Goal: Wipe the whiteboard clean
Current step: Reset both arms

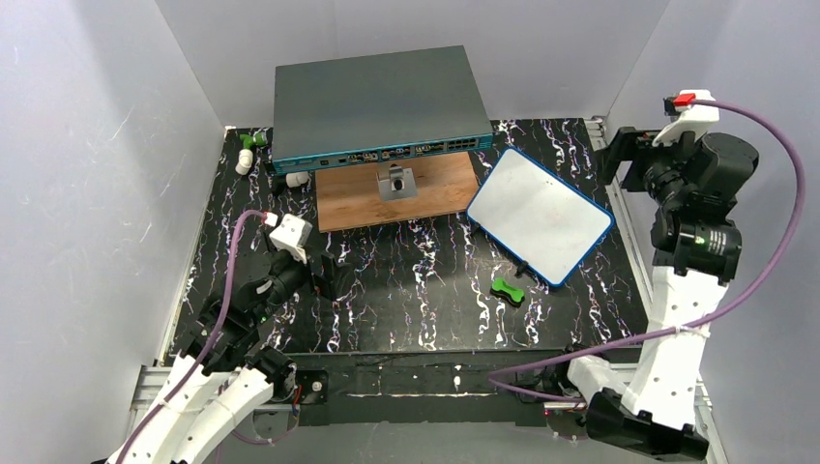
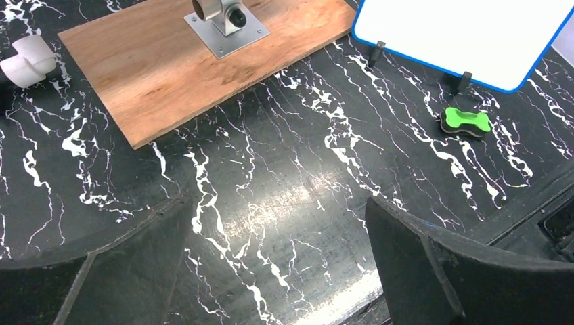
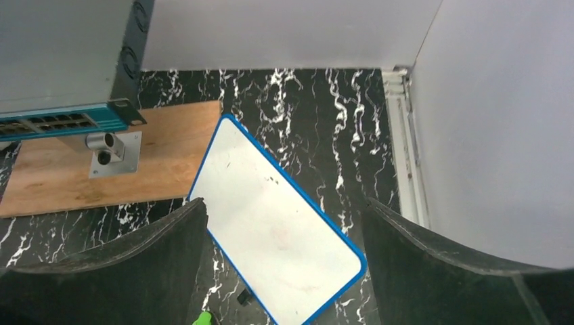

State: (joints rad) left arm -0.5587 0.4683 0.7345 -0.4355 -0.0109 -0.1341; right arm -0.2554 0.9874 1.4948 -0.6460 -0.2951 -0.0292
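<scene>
– On the right half of the counter (image 1: pixel 416 290), where does your whiteboard (image 1: pixel 540 215) sit?
– It lies there askew, with one corner just beside the right end of the wooden board (image 1: pixel 396 193). You can see two small black feet under its near edge. The frame is blue and the face is nearly all white, with only faint specks and a pale reddish smudge.
– And your right end effector (image 3: pixel 284 271)?
– Released. Its fingers are spread wide with nothing between them. It hangs high by the right wall, looking down on the whiteboard and apart from it.
– Your left end effector (image 2: pixel 277 264)?
– Released too, and empty. It hovers well above the near left of the counter, well apart from the whiteboard.
– What do you have near the whiteboard?
– A green eraser (image 1: pixel 507 289) lies on the counter, just off the near edge of the frame. Neither end effector touches it.
– And at the back?
– The switch (image 1: pixel 377 101) sits over the far edge of the wooden board. A metal bracket (image 1: pixel 395 182) stands on the board in front of it.
</scene>
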